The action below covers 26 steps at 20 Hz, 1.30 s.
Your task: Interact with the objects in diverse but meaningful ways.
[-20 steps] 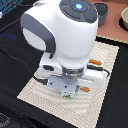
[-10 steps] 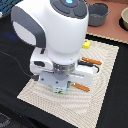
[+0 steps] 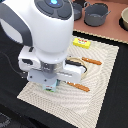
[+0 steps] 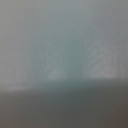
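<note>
The arm's bulky white head hides most of the pincer in the exterior view, so I cannot tell if it is wide or narrow, but it is holding a green-white carton (the wrist view is only a grey-green blur). It sits low over the woven mat, near the bench's front edge. The carton peeks out below it. The glossy yellow box lies toward the back edge. Pressing down further could crush the thin carton or drag the soft mat.

Shifted toward the exterior view's left since a second ago: arm, now uncovering more of yellow box and wooden-handled cutlery.
</note>
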Tool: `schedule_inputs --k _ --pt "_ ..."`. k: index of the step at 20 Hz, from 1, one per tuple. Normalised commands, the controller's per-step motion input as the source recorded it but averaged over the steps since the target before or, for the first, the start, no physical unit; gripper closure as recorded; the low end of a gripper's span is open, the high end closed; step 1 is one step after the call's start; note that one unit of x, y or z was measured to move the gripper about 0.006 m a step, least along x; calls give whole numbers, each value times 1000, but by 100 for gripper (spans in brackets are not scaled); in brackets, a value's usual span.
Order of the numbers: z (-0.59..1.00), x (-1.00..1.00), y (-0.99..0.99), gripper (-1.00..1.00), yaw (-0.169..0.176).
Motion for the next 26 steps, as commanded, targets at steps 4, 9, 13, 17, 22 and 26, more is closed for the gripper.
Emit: schedule_inputs --k 4,9,13,17,22,26 --pt "0 -1000 -26 100 0" --pt "-7 -1000 -35 100 0" --pt "-19 -1000 -20 100 5" --pt "-69 -1000 0 100 36" --pt "-163 -999 0 100 78" --pt "-183 -864 4 100 131"
